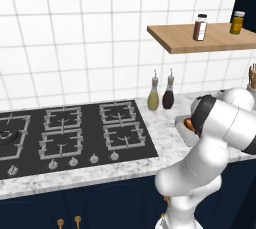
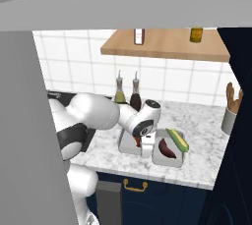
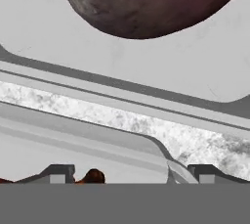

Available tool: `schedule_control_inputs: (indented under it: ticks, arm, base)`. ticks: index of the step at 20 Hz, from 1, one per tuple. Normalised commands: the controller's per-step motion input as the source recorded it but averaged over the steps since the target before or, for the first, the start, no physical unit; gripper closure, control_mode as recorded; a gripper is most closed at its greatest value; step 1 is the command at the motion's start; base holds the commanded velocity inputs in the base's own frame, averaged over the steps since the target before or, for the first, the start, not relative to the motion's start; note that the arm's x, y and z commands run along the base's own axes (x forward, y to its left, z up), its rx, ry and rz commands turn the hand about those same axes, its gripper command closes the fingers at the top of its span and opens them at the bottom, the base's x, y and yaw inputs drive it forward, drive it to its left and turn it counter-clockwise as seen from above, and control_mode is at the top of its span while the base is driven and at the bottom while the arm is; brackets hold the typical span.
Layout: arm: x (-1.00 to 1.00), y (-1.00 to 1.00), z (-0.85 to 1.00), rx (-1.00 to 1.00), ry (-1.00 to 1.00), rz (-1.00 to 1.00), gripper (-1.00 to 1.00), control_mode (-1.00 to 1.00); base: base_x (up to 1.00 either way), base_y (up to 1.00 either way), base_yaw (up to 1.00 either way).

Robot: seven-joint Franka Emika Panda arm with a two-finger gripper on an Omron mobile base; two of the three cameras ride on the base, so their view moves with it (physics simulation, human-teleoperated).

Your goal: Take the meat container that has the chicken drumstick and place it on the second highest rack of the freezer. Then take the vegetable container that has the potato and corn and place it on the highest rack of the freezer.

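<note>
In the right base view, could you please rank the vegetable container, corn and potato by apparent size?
1. Vegetable container, clearly the largest; it holds both others.
2. Corn and potato look about alike in length, so I won't rank them.

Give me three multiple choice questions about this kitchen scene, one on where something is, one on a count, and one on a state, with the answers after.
1. Where does the corn lie?
A. On the wooden shelf
B. In the vegetable container beside the potato
C. On the stove

2. How many jars stand on the wooden shelf?
A. One
B. Two
C. Four

3. Where is the gripper right now?
A. Low over the meat container
B. Raised up by the shelf
C. Over the stove burners

Answers: 1 B, the right base view shows cob and potato in one tray. 2 B, both base views show two jars. 3 A, the hand view shows the fingertips at that tray's rim, and the right base view shows the hand down over it.
</note>
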Motion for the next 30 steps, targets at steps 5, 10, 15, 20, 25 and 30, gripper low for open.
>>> schedule_control_inputs:
  ticks: [5,10,15,20,25,30]
  arm:
    - [-0.25,0.26,-0.60,0.00,-0.01,-0.24,1.00,-1.00]
    - [-0.13,0.00,-0.51,0.00,0.00,-0.24,1.00,-1.00]
    - [-0.58,0.15,-0.02,-0.02,-0.07,-0.08,1.00,-1.00]
    - [-0.52,0.63,0.04,-0.15,-0.25,0.00,1.00,-1.00]
    - [0.00,0.74,0.56,-0.16,-0.15,0.02,1.00,-1.00]
    - [-0.44,0.28,1.00,-0.04,0.13,0.07,1.00,-1.00]
  base:
    - [0.00,0.00,0.00]
    - [0.00,0.00,0.00]
    - [0.00,0.00,0.00]
    - [0.00,0.00,0.00]
    - [0.00,0.00,0.00]
    - [0.00,0.00,0.00]
